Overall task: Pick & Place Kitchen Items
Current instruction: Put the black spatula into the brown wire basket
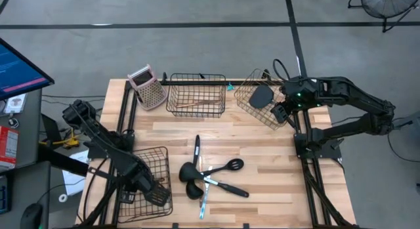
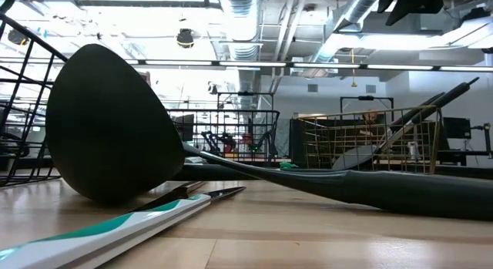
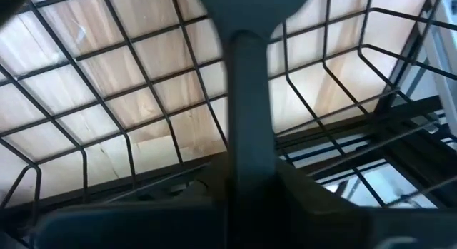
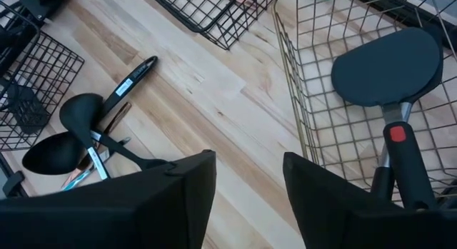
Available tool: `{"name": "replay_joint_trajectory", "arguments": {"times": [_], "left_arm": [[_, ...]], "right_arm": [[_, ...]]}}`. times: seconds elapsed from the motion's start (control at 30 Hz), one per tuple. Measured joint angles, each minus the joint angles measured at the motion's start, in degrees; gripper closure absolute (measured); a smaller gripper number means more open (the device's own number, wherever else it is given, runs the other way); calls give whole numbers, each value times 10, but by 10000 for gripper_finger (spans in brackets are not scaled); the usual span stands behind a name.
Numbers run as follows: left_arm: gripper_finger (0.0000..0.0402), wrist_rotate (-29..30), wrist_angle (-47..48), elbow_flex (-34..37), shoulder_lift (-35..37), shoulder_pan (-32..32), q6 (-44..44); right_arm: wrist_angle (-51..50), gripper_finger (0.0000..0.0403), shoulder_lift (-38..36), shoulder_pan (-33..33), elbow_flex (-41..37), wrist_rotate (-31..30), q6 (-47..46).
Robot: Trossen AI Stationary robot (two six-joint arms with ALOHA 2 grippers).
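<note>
My left gripper reaches down into the black wire basket at the table's near left and is shut on a black slotted spatula lying in it. My right gripper hangs open above the brass wire basket at the far right, touching nothing. A black spatula with a red mark on its handle lies in that basket. Several black utensils lie crossed on the table's middle: two ladles, a slotted spoon and a teal-and-white handled one. My left gripper pinches the black spatula's handle between its two fingers, which lie across it. The fingers slant down from above into the basket. The spatula's head lies in the basket's near right corner; whether it is lifted, I cannot tell.
A black wire basket at the far middle holds a wooden-handled utensil. A pink-topped box grater stands to its left. In the low view a ladle bowl fills the near left. Bare wood lies between the utensil pile and the brass basket.
</note>
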State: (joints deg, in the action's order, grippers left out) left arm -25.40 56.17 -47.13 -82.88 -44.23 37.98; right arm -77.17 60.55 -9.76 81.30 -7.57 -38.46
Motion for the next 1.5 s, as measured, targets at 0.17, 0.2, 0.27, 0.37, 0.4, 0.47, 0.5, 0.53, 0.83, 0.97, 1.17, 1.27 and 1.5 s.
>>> {"name": "replay_joint_trajectory", "arguments": {"times": [0.17, 0.2, 0.27, 0.37, 0.4, 0.47, 0.5, 0.53, 0.83, 0.97, 1.17, 1.27, 1.5], "left_arm": [[368, -12, 1, 0, 0, 1, 13], [368, -12, 1, 0, 2, 1, 17], [367, -12, 2, 0, 11, 1, 30], [366, -13, 4, 0, 38, 4, 56], [367, -14, 5, 0, 49, 5, 68], [367, -14, 5, 0, 78, 7, 95], [367, -12, 5, 0, 92, 9, 111], [367, -10, 6, 0, 106, 11, 127], [366, -3, 4, 0, 229, 28, 264], [367, 13, 4, 0, 271, 33, 306], [366, 18, 0, 0, 314, 43, 356], [367, 18, -4, 0, 331, 43, 372], [365, 13, -9, 0, 369, 43, 394]], "right_arm": [[0, 245, 0, 0, 0, 0, 0], [0, 246, 0, 0, 0, 0, 0], [0, 248, 0, 0, 0, 0, 0], [0, 250, 0, 0, 0, 0, 0], [0, 251, 0, 0, 0, 0, 0], [0, 251, 0, 0, 0, 0, 0], [0, 251, 0, 0, 0, 0, 0], [0, 250, 0, 0, 0, 0, 0], [0, 255, 0, 0, 0, 0, 0], [0, 254, 0, 0, 0, 0, 0], [0, 254, 0, 0, 0, 0, -1], [0, 257, 0, 0, 0, 1, -1], [0, 255, 2, 0, 0, 1, -1]]}}
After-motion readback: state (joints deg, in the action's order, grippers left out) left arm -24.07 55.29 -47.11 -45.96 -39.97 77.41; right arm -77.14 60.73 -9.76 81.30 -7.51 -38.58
